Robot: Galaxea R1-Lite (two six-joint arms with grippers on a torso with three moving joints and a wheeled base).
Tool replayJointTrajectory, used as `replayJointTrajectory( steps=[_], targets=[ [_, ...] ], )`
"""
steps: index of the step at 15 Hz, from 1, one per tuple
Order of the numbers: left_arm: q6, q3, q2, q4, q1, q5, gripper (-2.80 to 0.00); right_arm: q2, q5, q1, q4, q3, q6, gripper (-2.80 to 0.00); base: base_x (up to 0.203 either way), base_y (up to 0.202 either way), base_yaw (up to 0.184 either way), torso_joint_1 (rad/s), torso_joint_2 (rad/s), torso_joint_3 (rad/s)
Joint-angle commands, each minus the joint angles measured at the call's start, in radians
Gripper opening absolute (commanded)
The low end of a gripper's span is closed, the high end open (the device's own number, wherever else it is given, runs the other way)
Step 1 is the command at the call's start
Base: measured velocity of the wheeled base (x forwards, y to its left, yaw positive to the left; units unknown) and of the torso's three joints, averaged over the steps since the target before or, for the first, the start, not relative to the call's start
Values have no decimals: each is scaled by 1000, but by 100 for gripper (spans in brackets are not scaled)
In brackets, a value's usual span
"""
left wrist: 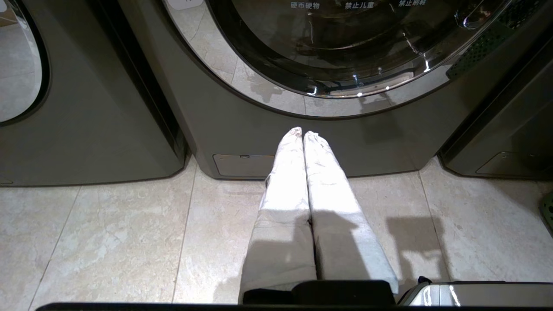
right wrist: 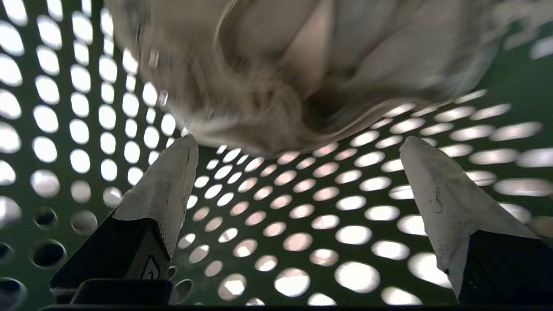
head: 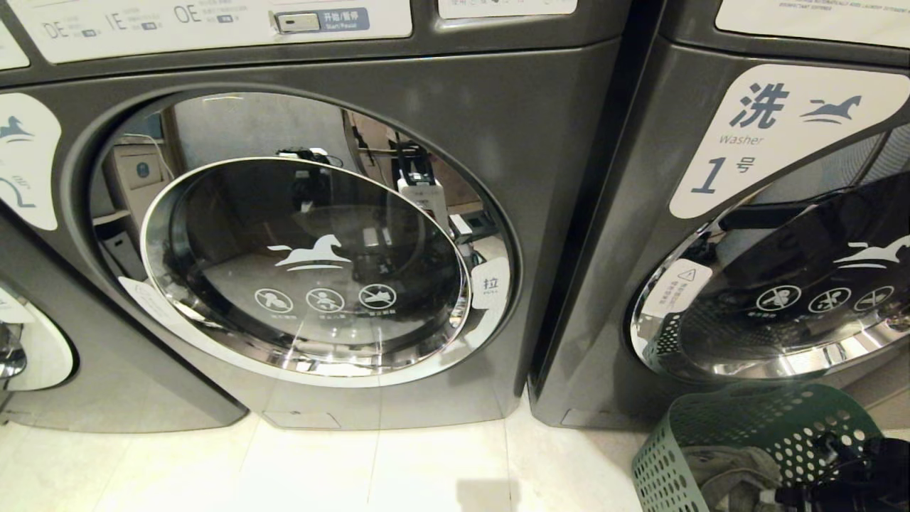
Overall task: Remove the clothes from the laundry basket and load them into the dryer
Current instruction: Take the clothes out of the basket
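The green perforated laundry basket (head: 746, 402) stands on the floor at the lower right, with beige clothes (head: 732, 473) inside. My right arm (head: 860, 469) reaches down into it. In the right wrist view my right gripper (right wrist: 300, 139) is open wide inside the basket (right wrist: 302, 216). The crumpled beige clothes (right wrist: 302, 65) lie just beyond its white fingertips, and nothing is between them. The dryer (head: 306, 270), the grey machine straight ahead, has its round glass door shut. My left gripper (left wrist: 303, 131) is shut and empty, hanging low over the tiles before the dryer's base.
A second grey machine labelled Washer (head: 753, 142) stands at the right, right behind the basket, its door closed. Part of a third machine (head: 28, 341) shows at the left. Pale floor tiles (head: 398, 469) stretch in front of the machines.
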Motion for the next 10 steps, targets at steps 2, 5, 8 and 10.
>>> replayJointTrajectory(
  steps=[2,5,8,10],
  targets=[
    [0,0,0,0,1,0,-280,144,24,32,-7,-44,-7,0,0,0,0,0,0,0],
    [0,0,0,0,1,0,-280,250,50,73,-24,-88,-2,0,0,0,0,0,0,0],
    [0,0,0,0,1,0,-280,333,50,110,-123,-141,10,0,0,0,0,0,0,0],
    [0,0,0,0,1,0,-280,339,31,146,-133,-170,63,0,0,0,0,0,0,0]
  ],
)
